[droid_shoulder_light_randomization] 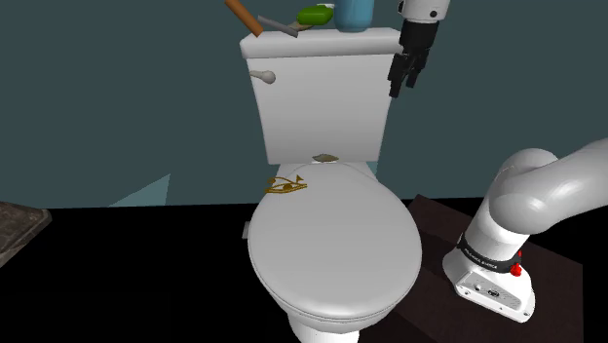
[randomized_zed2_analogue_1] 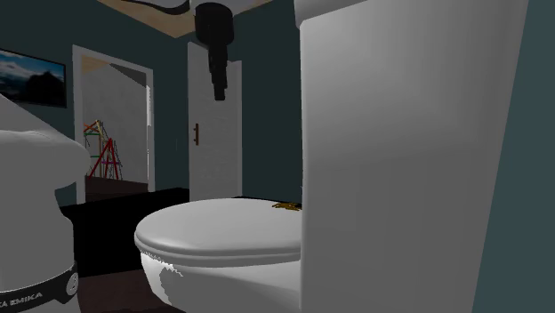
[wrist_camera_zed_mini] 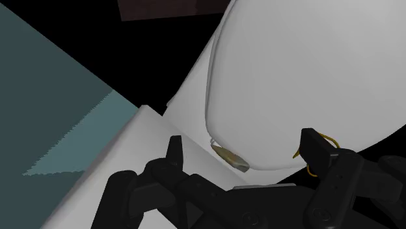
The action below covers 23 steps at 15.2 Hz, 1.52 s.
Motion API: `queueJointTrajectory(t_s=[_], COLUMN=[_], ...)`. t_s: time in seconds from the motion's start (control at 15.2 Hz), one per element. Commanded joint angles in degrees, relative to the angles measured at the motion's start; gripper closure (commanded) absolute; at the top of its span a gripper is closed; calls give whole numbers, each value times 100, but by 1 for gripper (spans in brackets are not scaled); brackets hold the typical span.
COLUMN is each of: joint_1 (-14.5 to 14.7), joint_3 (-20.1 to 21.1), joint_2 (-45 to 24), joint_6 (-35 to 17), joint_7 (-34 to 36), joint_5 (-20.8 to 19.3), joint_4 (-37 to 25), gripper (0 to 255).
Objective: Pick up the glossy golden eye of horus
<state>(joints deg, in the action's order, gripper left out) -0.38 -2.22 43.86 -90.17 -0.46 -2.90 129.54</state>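
The golden eye of Horus [droid_shoulder_light_randomization: 285, 184] lies flat on the closed white toilet lid [droid_shoulder_light_randomization: 341, 253], near its rear edge toward the shoulder view's left. It also glints as a small gold shape [randomized_zed2_analogue_1: 286, 206] at the foot of the tank. My black gripper [droid_shoulder_light_randomization: 403, 88] hangs high beside the tank's right side, well above the lid and apart from the eye. Its fingers stand open with nothing between them. In the wrist view a gold loop of the eye [wrist_camera_zed_mini: 330, 139] peeks from behind one fingertip of the gripper [wrist_camera_zed_mini: 242, 149].
A small olive-brown flat piece [droid_shoulder_light_randomization: 324, 157] lies at the lid's rear edge, close to the eye. On the tank top [droid_shoulder_light_randomization: 322, 43] rest a wooden-handled tool, a green object [droid_shoulder_light_randomization: 315, 15] and a blue bottle [droid_shoulder_light_randomization: 355, 12]. The arm's stand [droid_shoulder_light_randomization: 458, 234] is right of the toilet.
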Motion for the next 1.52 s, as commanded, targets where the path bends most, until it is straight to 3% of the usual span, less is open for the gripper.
queueJointTrajectory(t_s=[0.0,0.73,1.45], joint_1=[0,479,878], joint_3=[0,338,737], joint_2=[0,-1997,-4152], joint_6=[0,-1146,-1811], joint_7=[0,-209,-401], joint_5=[0,259,339], joint_4=[0,-417,-1485], gripper=[0,0,0])
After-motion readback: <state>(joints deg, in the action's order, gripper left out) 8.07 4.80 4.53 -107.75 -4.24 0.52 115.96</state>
